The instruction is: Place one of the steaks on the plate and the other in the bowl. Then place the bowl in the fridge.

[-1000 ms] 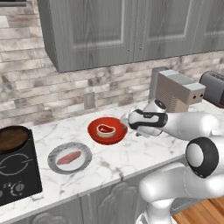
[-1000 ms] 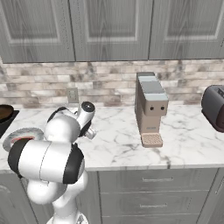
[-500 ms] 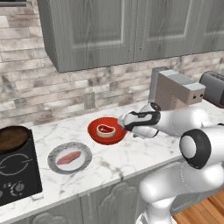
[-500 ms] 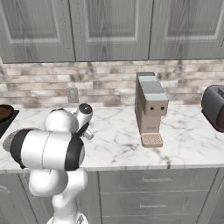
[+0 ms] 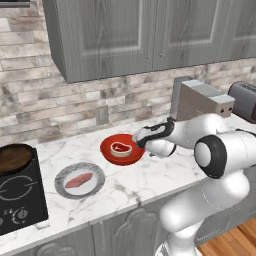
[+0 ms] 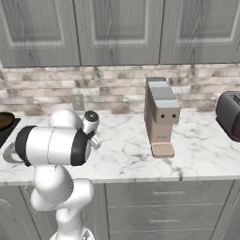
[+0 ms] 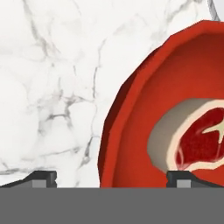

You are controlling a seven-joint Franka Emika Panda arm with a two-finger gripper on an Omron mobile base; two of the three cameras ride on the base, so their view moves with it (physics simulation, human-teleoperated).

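Note:
The bright red bowl (image 5: 121, 149) sits on the marble counter with the rounder, fat-rimmed steak (image 5: 120, 148) inside it. To its left, the flat pink steak (image 5: 78, 180) lies on the grey plate (image 5: 62, 186). My gripper (image 5: 139, 142) is at the bowl's right edge. In the hand view the gripper (image 7: 111, 177) is open, and the near rim of the bowl (image 7: 127, 131) runs between its two finger tips. One fingertip (image 7: 41, 177) is over bare counter. The other is over the bowl's inside, near the steak (image 7: 197, 140). The fridge is out of view.
A black stove (image 5: 17, 200) with a dark pan (image 5: 14, 157) stands at the left. A grey coffee machine (image 5: 200, 102) and a toaster (image 5: 245, 97) stand to the right behind the arm. Grey cupboards (image 5: 125, 35) hang over the counter.
The hand has moved left along the counter, from right of the bowl up to its rim. The bowl, plate and steaks have stayed put.

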